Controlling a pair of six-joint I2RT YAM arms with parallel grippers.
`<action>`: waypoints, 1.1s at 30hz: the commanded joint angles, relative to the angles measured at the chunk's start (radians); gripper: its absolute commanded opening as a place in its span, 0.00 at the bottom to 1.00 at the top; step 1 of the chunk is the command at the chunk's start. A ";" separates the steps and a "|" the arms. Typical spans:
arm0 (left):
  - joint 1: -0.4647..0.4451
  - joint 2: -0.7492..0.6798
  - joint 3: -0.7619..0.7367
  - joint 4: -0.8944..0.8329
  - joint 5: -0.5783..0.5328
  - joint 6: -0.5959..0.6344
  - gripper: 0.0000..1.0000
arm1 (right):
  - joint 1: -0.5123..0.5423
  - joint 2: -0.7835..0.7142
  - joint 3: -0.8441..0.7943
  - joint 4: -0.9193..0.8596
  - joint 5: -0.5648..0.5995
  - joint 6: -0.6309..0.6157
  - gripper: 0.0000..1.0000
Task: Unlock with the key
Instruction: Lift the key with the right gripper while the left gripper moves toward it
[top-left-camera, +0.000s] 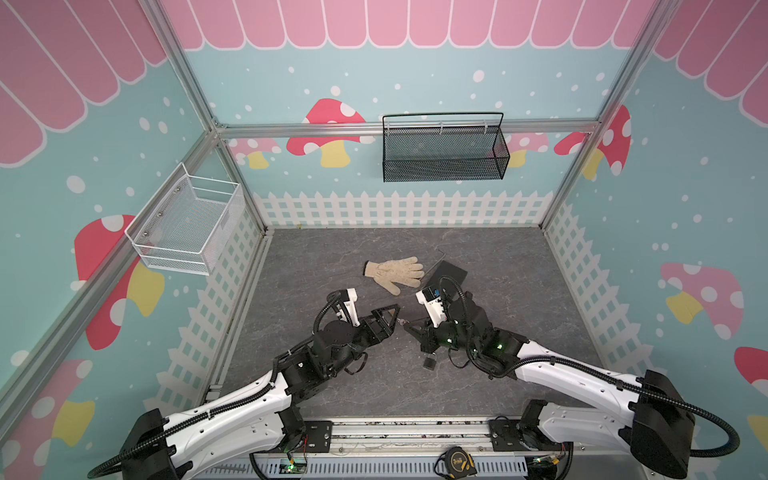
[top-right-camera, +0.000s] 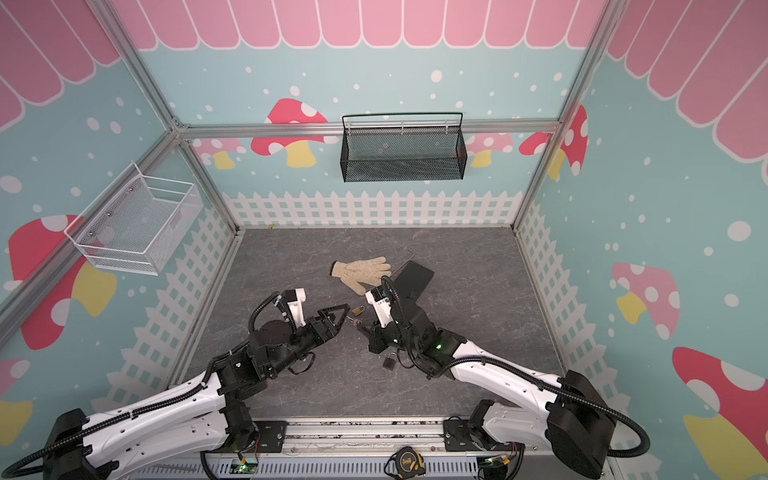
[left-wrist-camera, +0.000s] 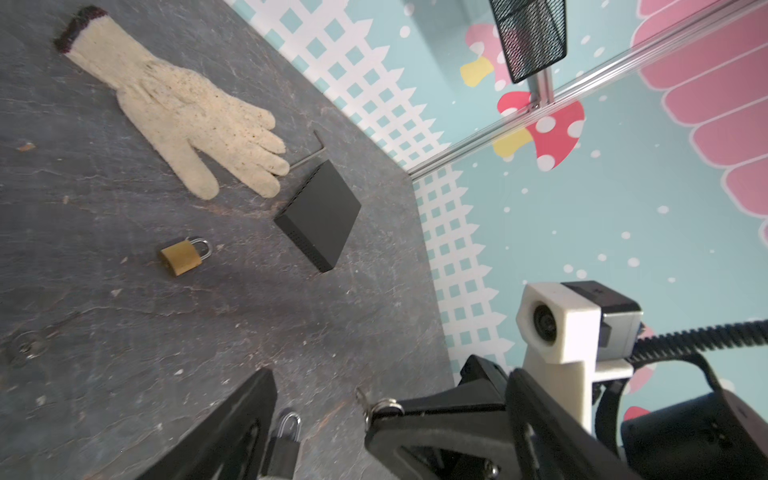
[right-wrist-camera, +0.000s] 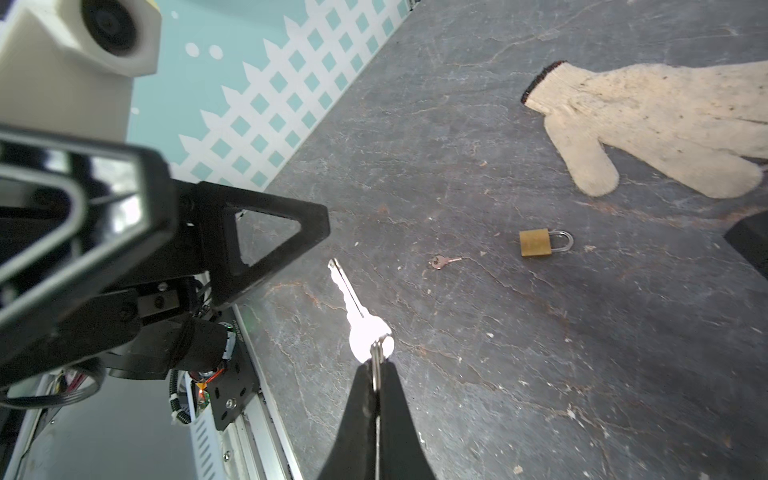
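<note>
My right gripper (right-wrist-camera: 376, 365) is shut on the ring of a silver key (right-wrist-camera: 353, 303) and holds it above the table, blade pointing at the left gripper (top-left-camera: 397, 318). The left gripper stands open and empty. Its fingertip (right-wrist-camera: 324, 224) is close to the key's tip (left-wrist-camera: 361, 395). In both top views the two grippers meet tip to tip at mid-table, with the key (top-right-camera: 353, 320) between them. A small black padlock (top-left-camera: 430, 362) lies on the table under the right gripper (top-right-camera: 361, 328). A brass padlock (left-wrist-camera: 183, 255) lies shut farther back.
A small loose key (right-wrist-camera: 442, 262) lies near the brass padlock. Behind it are a cream glove (top-left-camera: 395, 270), a flat black box (top-left-camera: 449, 272) and a hex key (left-wrist-camera: 307, 153). A white wire basket (top-left-camera: 187, 224) and a black mesh basket (top-left-camera: 444, 149) hang on the walls.
</note>
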 joint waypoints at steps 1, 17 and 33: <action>-0.021 0.017 -0.001 0.092 -0.066 -0.037 0.82 | -0.003 0.016 0.039 0.069 -0.042 0.029 0.00; -0.024 0.074 0.018 0.081 -0.078 -0.008 0.44 | -0.004 0.043 0.032 0.116 -0.065 0.053 0.00; -0.024 0.120 0.046 0.041 -0.078 -0.018 0.12 | -0.005 0.036 0.021 0.115 -0.062 0.030 0.00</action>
